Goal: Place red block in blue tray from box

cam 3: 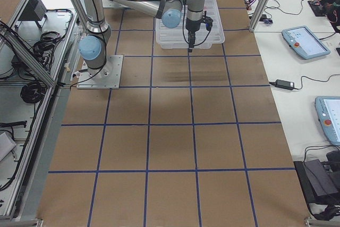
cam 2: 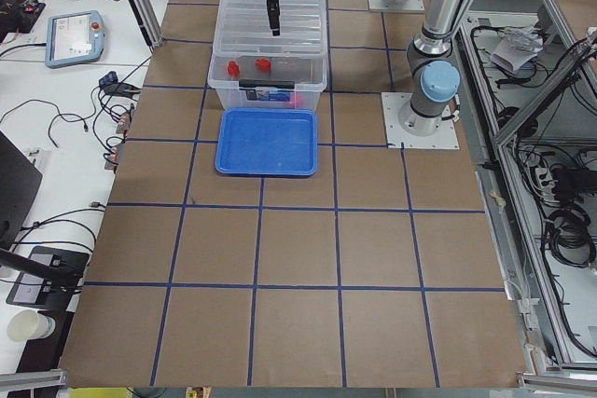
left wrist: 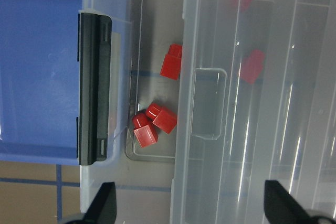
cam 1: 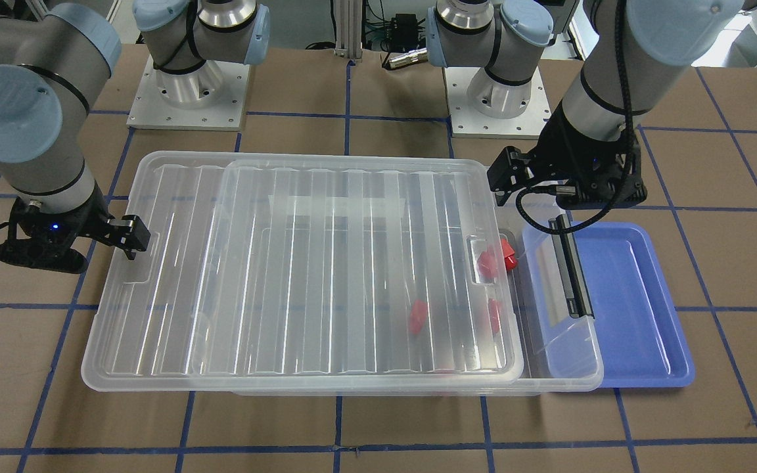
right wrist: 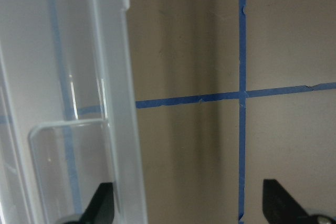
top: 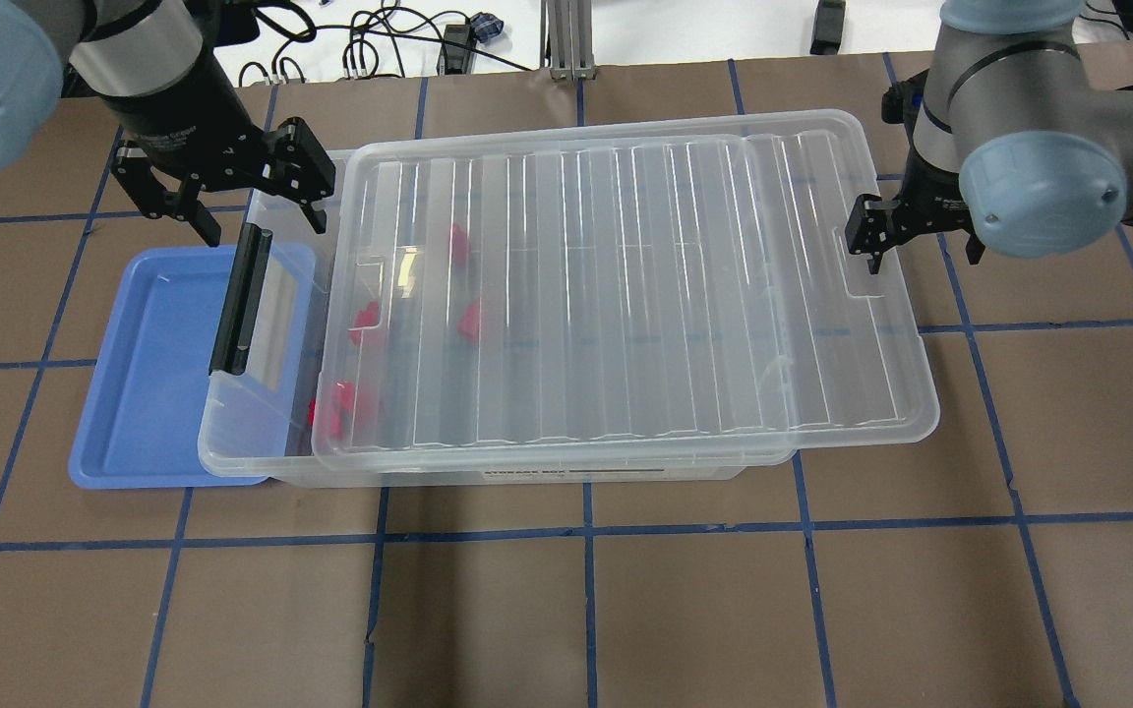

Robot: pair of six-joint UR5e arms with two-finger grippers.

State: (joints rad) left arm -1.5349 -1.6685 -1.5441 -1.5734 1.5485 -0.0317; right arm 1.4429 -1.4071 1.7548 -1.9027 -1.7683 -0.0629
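red block [left wrist: 171, 62] bare in left wrist view, behind lid [top: 626, 285] overhead

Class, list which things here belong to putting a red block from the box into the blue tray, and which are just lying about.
Job: red block, blue tray, box, left gripper.
Lying about: teach pendant, paper cup, cables.
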